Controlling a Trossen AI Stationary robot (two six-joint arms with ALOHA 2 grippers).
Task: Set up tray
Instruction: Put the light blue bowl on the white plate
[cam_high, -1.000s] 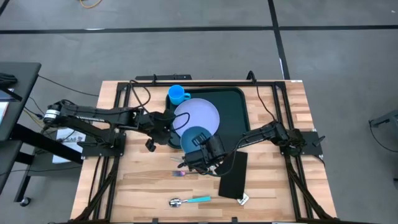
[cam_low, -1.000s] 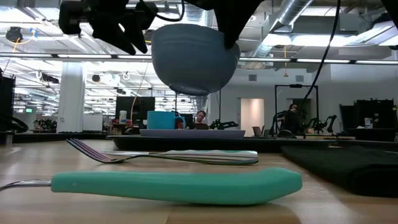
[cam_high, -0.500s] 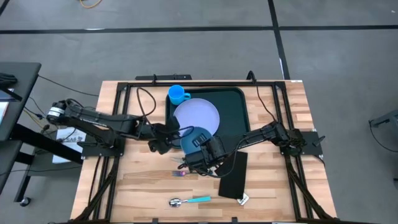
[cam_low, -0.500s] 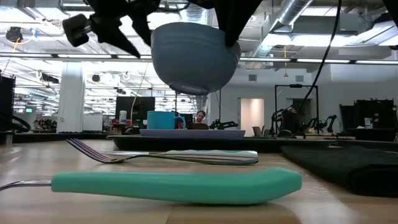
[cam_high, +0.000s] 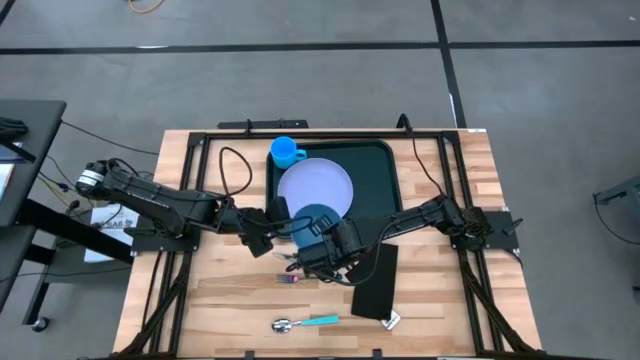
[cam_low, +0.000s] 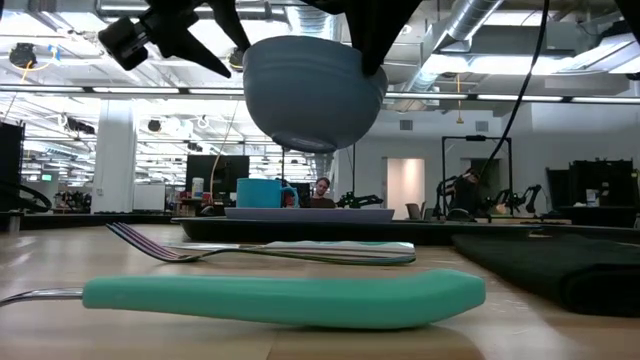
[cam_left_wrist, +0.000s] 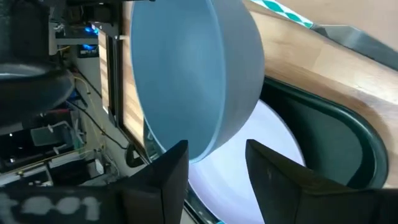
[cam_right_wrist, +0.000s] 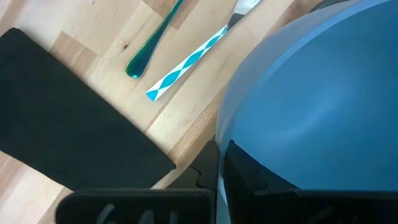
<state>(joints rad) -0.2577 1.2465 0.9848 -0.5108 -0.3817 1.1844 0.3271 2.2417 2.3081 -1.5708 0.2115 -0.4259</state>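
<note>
A blue bowl (cam_high: 316, 220) hangs above the table at the near edge of the dark green tray (cam_high: 376, 168), with my right gripper (cam_high: 324, 242) shut on it. The tray holds a pale plate (cam_high: 318, 182) and a blue cup (cam_high: 286, 152). My left gripper (cam_high: 277, 222) is open just left of the bowl. In the left wrist view its fingers (cam_left_wrist: 171, 171) stand close under the bowl's rim (cam_left_wrist: 198, 155). I cannot tell whether they touch it. My right gripper pinches the bowl's rim (cam_right_wrist: 231, 138) on the side toward the table's near edge, coming from above and pointing steeply down. The bowl (cam_low: 312, 90) hangs upright, mouth up, lifted clear of the table and the tray.
A black napkin (cam_high: 375, 280) lies to the right of the bowl, near my right arm. A fork (cam_low: 260, 250) and a striped-handled piece (cam_right_wrist: 186, 62) lie on the wood below the bowl. A teal-handled spoon (cam_high: 305, 323) lies near the table's front edge.
My left gripper has moved from over the tray's left rim toward the table's near edge and toward the bowl, rolling about its own axis on the way. The bowl and my right gripper have kept still.
</note>
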